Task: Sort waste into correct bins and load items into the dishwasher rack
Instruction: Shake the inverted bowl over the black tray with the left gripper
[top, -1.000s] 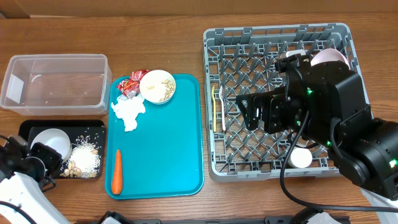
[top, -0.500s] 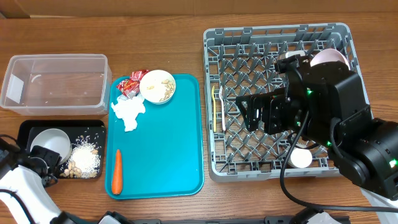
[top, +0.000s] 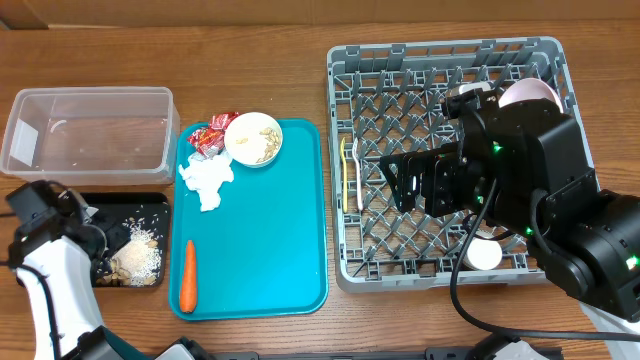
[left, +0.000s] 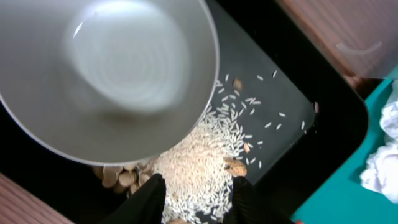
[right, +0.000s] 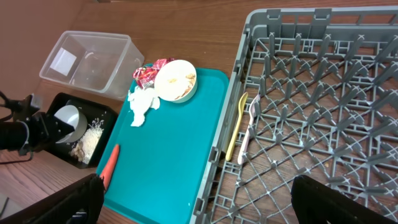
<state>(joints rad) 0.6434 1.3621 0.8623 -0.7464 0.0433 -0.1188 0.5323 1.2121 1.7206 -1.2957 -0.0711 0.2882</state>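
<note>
Left wrist: left tool (left: 198, 185) half-spread, empty, above food scraps (left: 193, 152); right tool (right: 198, 190) spread wide, empty.

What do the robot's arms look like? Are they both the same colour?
No. The right arm is chunky and black, with tiny green lights and a black cable. The left arm has a white shell and black fingers.
</note>
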